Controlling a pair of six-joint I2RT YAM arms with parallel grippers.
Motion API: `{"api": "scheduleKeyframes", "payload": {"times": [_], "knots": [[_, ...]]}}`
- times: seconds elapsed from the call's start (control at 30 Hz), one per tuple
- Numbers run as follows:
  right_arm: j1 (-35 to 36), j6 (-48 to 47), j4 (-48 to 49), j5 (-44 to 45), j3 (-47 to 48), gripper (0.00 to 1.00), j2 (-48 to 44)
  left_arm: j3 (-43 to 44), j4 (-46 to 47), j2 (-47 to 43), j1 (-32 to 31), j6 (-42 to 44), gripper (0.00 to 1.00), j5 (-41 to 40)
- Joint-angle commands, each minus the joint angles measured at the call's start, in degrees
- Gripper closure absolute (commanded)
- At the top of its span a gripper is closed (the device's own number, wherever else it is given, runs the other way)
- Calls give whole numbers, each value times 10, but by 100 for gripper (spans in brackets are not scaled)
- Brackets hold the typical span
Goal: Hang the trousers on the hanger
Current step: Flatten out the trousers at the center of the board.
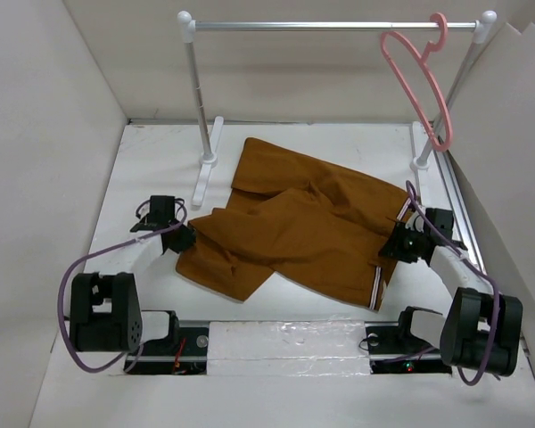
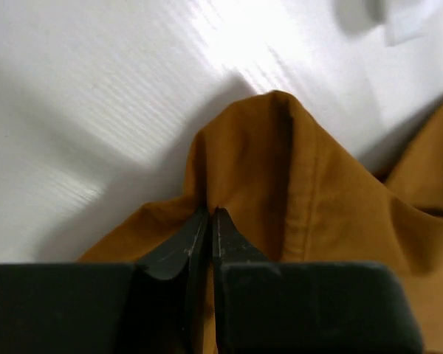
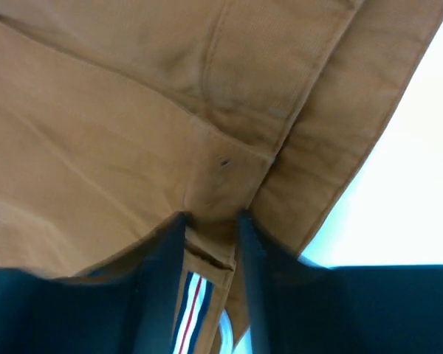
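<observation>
Two end effectors gripped the trousers [image 1: 303,232], which lay spread mid-frame on the table [image 1: 152,169]. At their left edge the left end effector [image 1: 180,239] was pinched nearly closed on a cloth fold. At lower right the right end effector [image 1: 399,242] clamped the striped waistband. Judged: grasp made. The next move calls for lifting only the left end; the hanger [image 1: 419,85] hung upper right on the rail [image 1: 330,27]. No containers seen.

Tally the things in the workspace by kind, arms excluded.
trousers: 1
pink hanger: 1
clothes rail: 1
Total: 3
</observation>
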Motion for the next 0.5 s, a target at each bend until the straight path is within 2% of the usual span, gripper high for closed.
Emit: {"api": "scheduleKeyframes", "payload": {"times": [0.0, 0.03, 0.1, 0.17, 0.2, 0.23, 0.27, 0.37, 0.43, 0.47], "knots": [[-17, 4, 80, -50, -3, 71, 27, 38, 22, -54, -1, 2, 100, 15], [-22, 7, 101, -64, -1, 88, 51, 47, 15, -88, -1, 9, 100, -4], [-22, 10, 108, -89, 8, 99, 66, 91, -12, -119, -1, 18, 100, -36], [-22, 11, 108, -88, 20, 100, 71, 160, -28, -157, -1, 57, 100, -70], [-22, 13, 109, -83, 21, 100, 69, 193, -35, -166, -21, 81, 100, -88], [-22, 15, 110, -78, 25, 100, 67, 224, -34, -180, -35, 106, 100, -143], [-22, 20, 111, -65, 27, 100, 65, 279, -26, -185, -42, 160, 100, -151], [-28, 32, 119, -58, 37, 100, 74, 375, -19, -181, -42, 249, 100, -121], [-34, 41, 123, -57, 47, 100, 83, 400, -17, -186, -42, 308, 100, -72], [-34, 45, 123, -54, 49, 100, 85, 402, -22, -191, -42, 309, 99, -59]]}}
